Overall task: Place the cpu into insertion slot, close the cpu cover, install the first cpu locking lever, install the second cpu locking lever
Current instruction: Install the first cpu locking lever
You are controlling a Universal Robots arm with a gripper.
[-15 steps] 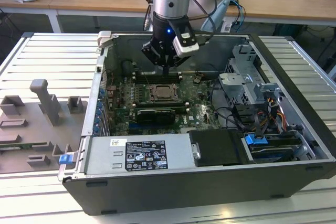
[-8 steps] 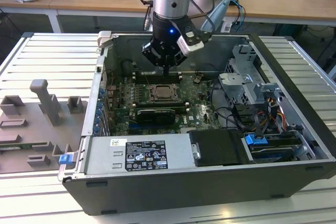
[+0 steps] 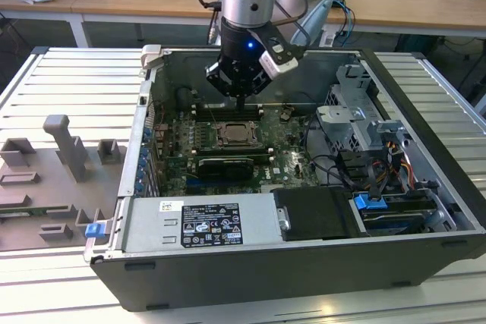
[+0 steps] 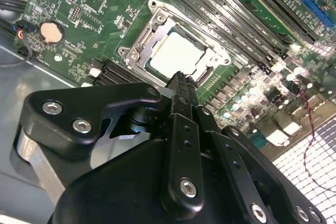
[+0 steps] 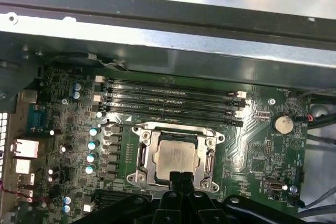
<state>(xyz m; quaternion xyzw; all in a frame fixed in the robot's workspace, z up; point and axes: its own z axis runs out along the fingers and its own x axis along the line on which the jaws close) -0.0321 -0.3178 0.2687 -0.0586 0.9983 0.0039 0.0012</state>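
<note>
The gripper [image 4: 181, 81], jaws pressed together and holding nothing, hangs over one edge of the insertion slot [image 5: 143, 157], where the cpu [image 5: 176, 156] lies seated. Memory sticks [image 5: 173, 100] run just beside the slot's far edge, and the case wall [image 5: 173, 51] rises beyond them

Silver cpu [image 5: 176, 157] flat in insertion slot [image 5: 140, 130], cpu cover [image 5: 210, 156] down round it

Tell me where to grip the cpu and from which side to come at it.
The cpu lies flat, with the cpu cover framing its metal top, so its edges look hemmed in. Probably come from straight above and pinch two opposite edges, which seems possible only once that frame is swung up.
</note>
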